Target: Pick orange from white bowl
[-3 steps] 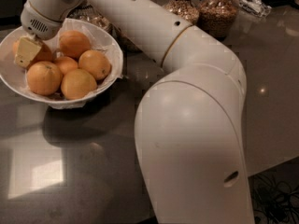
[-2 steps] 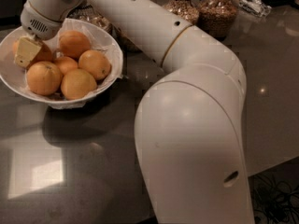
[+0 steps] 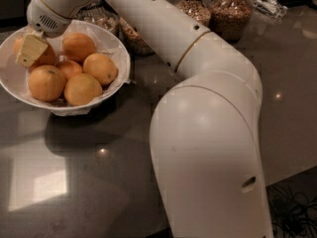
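The white bowl (image 3: 121,58) stands at the left on the dark counter and holds several orange fruits. One orange (image 3: 77,46), a deep-orange oval, lies at the back of the bowl. My gripper (image 3: 30,48) reaches down into the bowl's back left part, just left of that orange. Its pale yellow tip grips the orange I am picking and hides most of it. Three paler, rounder oranges (image 3: 46,82) lie toward the front of the bowl. My white arm (image 3: 163,31) stretches from the lower right across to the bowl.
Glass jars of grains and nuts (image 3: 230,14) stand along the back of the counter, behind my arm. One jar (image 3: 101,16) stands right behind the bowl. My large white arm base (image 3: 208,157) fills the lower right. Cables (image 3: 292,207) lie at the bottom right.
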Robot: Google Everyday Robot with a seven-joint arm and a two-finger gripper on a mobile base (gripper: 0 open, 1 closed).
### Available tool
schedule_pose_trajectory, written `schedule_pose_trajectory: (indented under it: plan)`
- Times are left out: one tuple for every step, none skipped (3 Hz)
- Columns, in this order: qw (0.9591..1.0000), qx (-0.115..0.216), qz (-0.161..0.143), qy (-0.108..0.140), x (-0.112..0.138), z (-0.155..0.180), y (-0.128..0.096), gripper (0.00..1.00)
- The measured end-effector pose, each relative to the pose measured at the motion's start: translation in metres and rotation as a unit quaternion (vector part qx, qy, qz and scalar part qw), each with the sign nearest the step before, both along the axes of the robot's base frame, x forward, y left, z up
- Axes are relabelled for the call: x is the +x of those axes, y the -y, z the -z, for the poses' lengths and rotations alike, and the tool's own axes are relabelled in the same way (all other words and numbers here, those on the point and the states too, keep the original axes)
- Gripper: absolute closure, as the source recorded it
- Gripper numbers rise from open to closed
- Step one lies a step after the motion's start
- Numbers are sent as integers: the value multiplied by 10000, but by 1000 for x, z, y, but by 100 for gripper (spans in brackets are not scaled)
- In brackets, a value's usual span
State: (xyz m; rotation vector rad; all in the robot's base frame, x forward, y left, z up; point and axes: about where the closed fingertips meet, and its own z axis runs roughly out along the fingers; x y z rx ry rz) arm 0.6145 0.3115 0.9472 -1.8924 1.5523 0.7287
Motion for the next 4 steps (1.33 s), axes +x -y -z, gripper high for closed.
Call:
schedule_pose_trajectory:
  plan:
    - [9971,571,-472,200,-2,-23,7,100]
    - [9896,1150,-815,275,-1,-41,19,100]
    - [9802,1693,-990,280,0,-56,53,100]
    - [9783,1774,-1014,341,-13,-72,77,100]
